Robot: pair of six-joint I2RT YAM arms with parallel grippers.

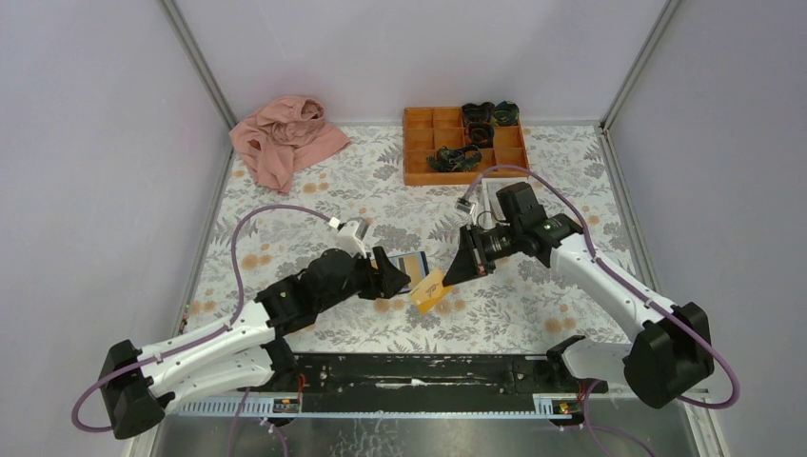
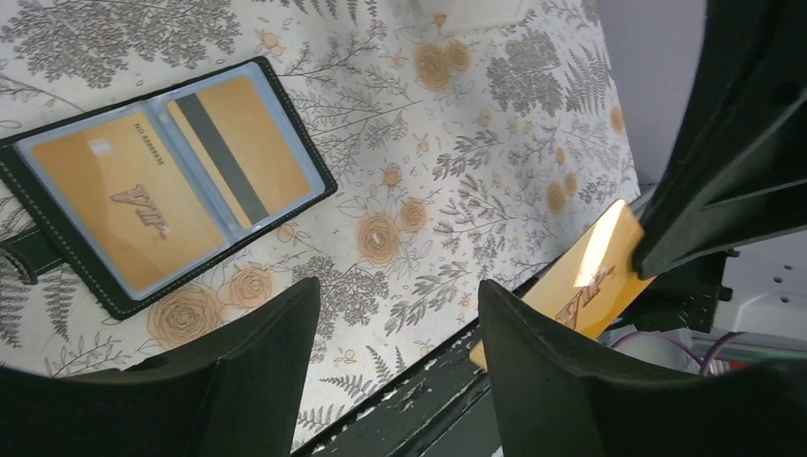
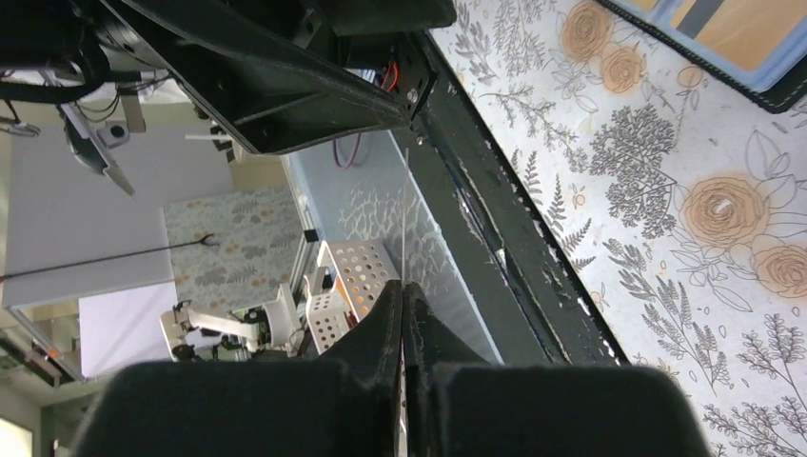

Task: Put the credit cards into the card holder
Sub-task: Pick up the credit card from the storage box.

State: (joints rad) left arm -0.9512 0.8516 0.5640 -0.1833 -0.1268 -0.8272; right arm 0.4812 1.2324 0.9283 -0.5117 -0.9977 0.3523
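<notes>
From above, I see a bright, evenly lit scene: soft white light, only faint shadows on the tabletop [image 1: 381,181]. In my left wrist view, a pale glare streak crosses the credit card [image 2: 590,276] at right, and the left pincer [image 2: 398,286] looms dark and blurred along the bottom. The right wrist view's right pincer [image 3: 404,290], at bottom centre, is equally soft.

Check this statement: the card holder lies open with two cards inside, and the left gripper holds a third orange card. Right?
No. The right gripper holds the orange card, as the top external view shows; the left gripper is open and empty.
</notes>
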